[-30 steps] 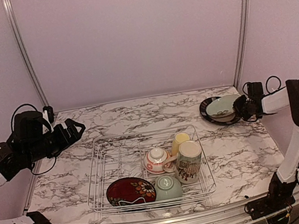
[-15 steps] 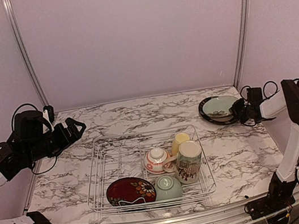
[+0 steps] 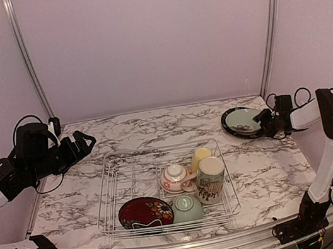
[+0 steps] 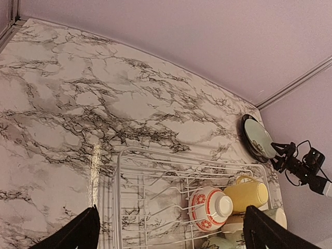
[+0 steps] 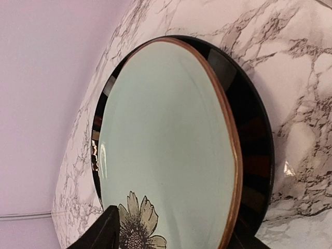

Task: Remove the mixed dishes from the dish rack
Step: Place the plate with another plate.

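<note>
Nearest, the dish rack [image 3: 105, 198] on the counter [image 3: 123, 132] holds the dark red floral plate [image 3: 145, 212] and pale green bowl [image 3: 186, 209] in front. Behind them are the tall cream patterned mug [image 3: 211, 179], the white-and-red bowl [image 3: 175, 176] and the yellow cup [image 3: 200, 156] upside down. Left pincer [image 3: 83, 141] spread, empty, above the counter left of the rack. Far right, brown-rimmed teal plate [image 3: 244, 120] lies on a black plate on the counter outside the rack, right pincer [image 3: 265, 122] spread at its rim.

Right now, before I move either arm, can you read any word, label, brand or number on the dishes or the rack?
None: no word, number or brand can be read in any view.
The pattern on the tall mug and the red marks on the white-and-red bowl are too small to tell whether they hold letters.
The teal plate shows only a flower.
</note>
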